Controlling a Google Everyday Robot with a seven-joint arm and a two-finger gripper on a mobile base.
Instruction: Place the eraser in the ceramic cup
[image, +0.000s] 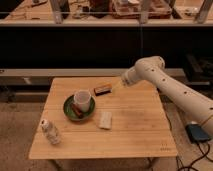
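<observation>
The eraser (102, 89), a small dark block with a reddish-brown top, lies on the wooden table (135, 125) toward its back edge. The white ceramic cup (82, 99) stands upright on a dark green plate (70, 113), just left and in front of the eraser. My gripper (116, 86) is at the end of the white arm reaching in from the right. It hovers just right of the eraser, close to its end.
A brown stick-like item (76, 109) lies on the plate beside the cup. A pale beige flat rectangle (105, 119) lies to the right of the plate. A small clear plastic bottle (50, 132) stands at the front left. A blue-grey device (196, 133) lies on the floor at right.
</observation>
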